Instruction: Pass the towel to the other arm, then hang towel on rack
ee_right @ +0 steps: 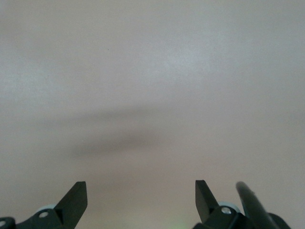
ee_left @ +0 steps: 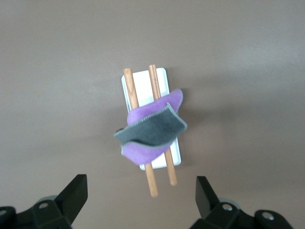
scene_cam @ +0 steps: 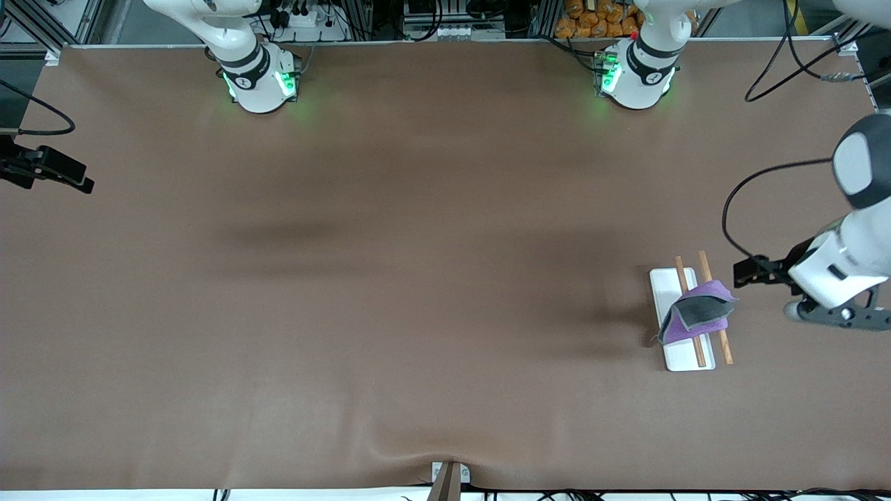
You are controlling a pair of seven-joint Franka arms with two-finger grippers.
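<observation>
- Toward the left arm's end of the brown cloth-covered table [scene_cam: 418, 278], one small white flat rectangular rack [scene_cam: 686, 327] lies with its two thin light-brown wooden rods running side by side along its length.
- The white crossbar joining the rods is hidden; I cannot make it out under the cloth.
- One small soft towel [scene_cam: 698, 313], purple on one face and dark grey on the other with pale grey edging, is draped across both rods around their middle, covering that stretch of them and part of the white base.
- The towel's grey face is folded over on top and the purple shows above and below it; its edges sag loosely off the rods, and one purple corner hangs past the base's edge.
- The left gripper [ee_left: 142, 200] hangs over the table just beside the rack, toward the left arm's end, apart from the towel; its two black fingers [ee_left: 74, 193] are spread wide and hold nothing.
- In the front view the left arm's wrist is cut off at the picture's edge.
- The right gripper [ee_right: 141, 200] waits over bare table; its two black fingers [ee_right: 76, 195] are likewise spread apart and empty, and only their tips show.
- The table covering is matte, with soft wrinkles and a small ridge at the edge nearest the front camera.
</observation>
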